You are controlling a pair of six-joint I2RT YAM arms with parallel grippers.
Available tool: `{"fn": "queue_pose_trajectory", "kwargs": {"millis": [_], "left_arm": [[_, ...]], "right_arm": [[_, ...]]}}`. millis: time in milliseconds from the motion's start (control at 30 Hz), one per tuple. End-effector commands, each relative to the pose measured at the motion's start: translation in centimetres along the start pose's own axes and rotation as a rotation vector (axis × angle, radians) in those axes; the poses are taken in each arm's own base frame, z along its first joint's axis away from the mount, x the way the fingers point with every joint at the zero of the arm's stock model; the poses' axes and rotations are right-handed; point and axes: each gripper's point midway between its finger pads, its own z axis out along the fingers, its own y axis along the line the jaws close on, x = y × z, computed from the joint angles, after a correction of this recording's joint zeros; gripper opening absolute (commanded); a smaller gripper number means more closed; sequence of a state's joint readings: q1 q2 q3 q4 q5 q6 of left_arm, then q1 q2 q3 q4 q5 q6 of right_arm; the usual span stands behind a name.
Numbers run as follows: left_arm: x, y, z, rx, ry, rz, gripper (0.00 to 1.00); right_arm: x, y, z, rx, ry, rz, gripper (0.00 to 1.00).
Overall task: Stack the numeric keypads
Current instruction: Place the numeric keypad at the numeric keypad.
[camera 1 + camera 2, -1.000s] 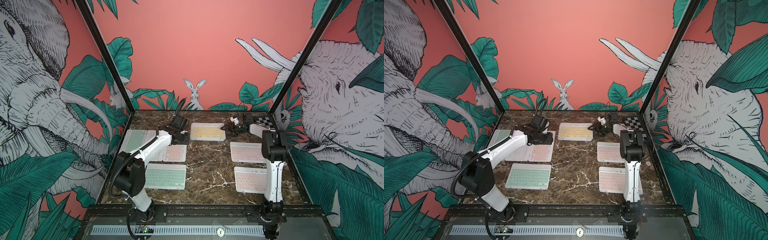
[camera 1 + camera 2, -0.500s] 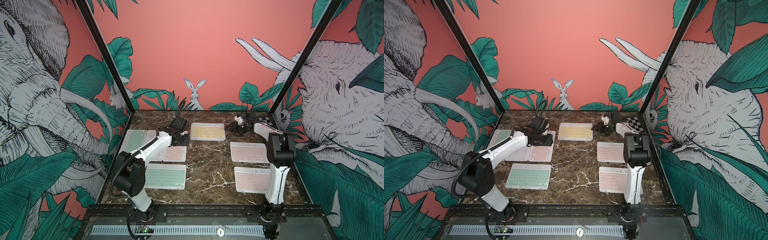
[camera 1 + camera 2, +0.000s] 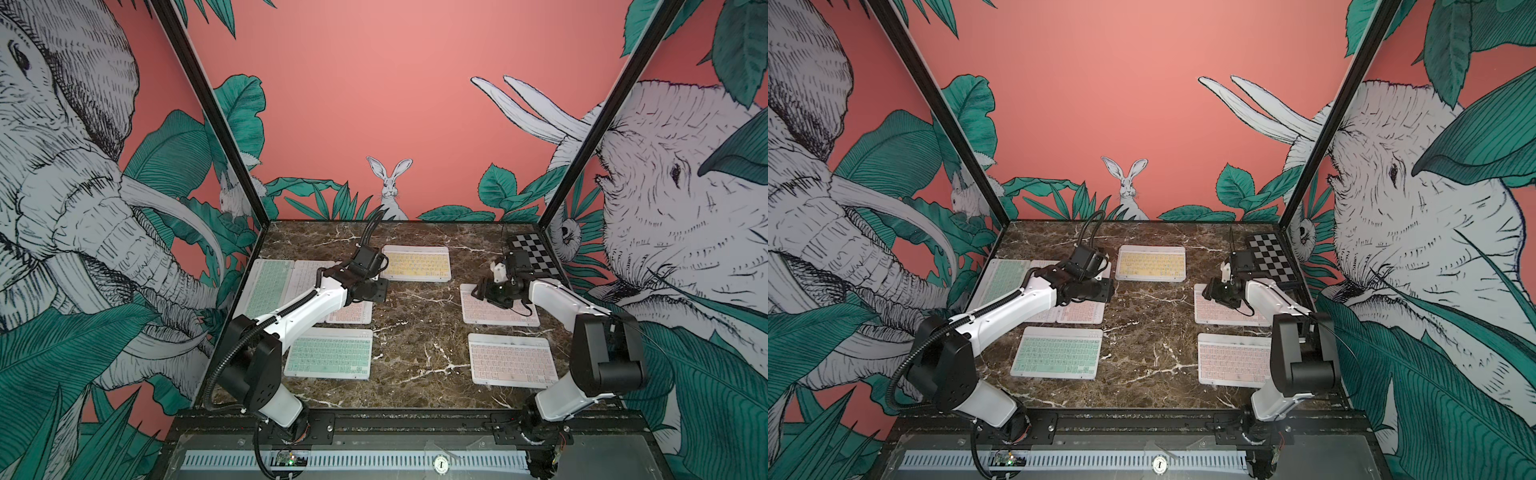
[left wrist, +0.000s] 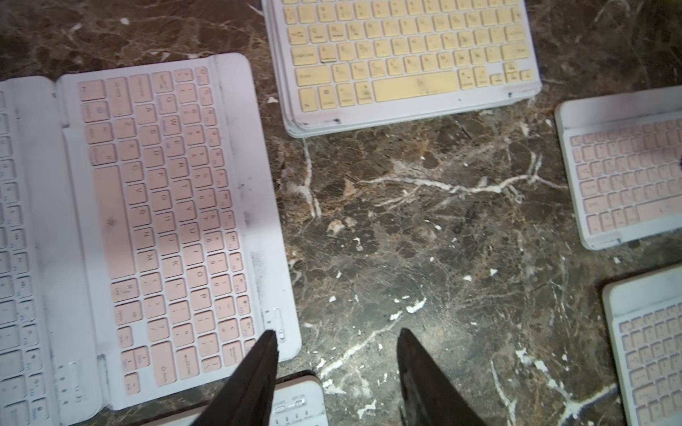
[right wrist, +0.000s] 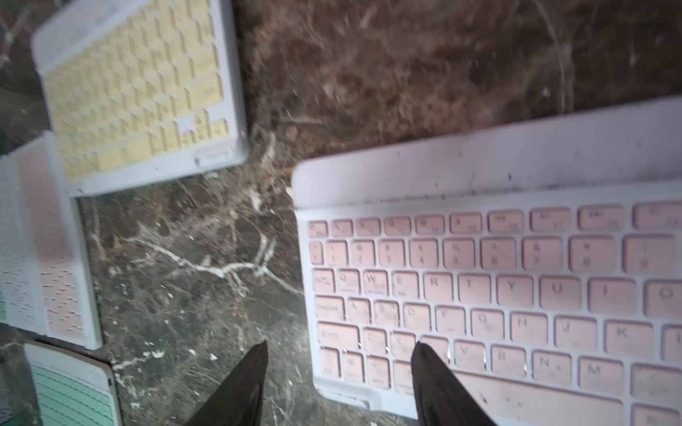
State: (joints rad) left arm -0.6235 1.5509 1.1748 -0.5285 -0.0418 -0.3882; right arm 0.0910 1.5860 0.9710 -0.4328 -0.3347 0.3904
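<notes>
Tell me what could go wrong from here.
1. The right pincer straddles the end of the far right-side pink keyboard, one finger over its keys; closing there may jam keys or skid the thin board.
2. The left pincer hangs open by a corner of the left-side pink keyboard; a swing might knock it.

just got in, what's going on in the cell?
Two arms are stacking keypads that lie flat across the marble table. The left gripper is open and empty, at a corner of the left pink keypad. The right gripper is open over one end of the far right pink keypad, not gripping it. The yellow keypad seems to lie on others already.
</notes>
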Motion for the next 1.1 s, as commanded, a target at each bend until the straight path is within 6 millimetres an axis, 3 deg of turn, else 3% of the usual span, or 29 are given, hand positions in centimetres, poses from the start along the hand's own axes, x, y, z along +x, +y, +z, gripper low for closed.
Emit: {"fn": "queue_pose_trajectory", "kwargs": {"millis": [0, 233, 433, 800, 1067], "left_arm": [[-0.1, -0.2, -0.4, 0.015, -0.031, 0.003, 0.55], [0.7, -0.3, -0.1, 0.02, -0.028, 0.0, 0.54], [1.0, -0.4, -0.2, 0.024, -0.027, -0.009, 0.54], [0.9, -0.2, -0.6, 0.013, -0.034, -0.001, 0.54], [0.8, -0.1, -0.2, 0.004, -0.026, 0.006, 0.55]], "right_arm": [[1.4, -1.2, 0.2, 0.077, 0.029, -0.045, 0.61], [3.0, -1.8, 2.1, 0.138, 0.077, -0.113, 0.61], [3.4, -0.9, 3.3, 0.144, 0.08, -0.164, 0.61], [0.4, -0.4, 2.7, 0.184, 0.022, -0.214, 0.62], [-1.2, 0.1, 4.3, 0.175, 0.027, -0.22, 0.62]]}}
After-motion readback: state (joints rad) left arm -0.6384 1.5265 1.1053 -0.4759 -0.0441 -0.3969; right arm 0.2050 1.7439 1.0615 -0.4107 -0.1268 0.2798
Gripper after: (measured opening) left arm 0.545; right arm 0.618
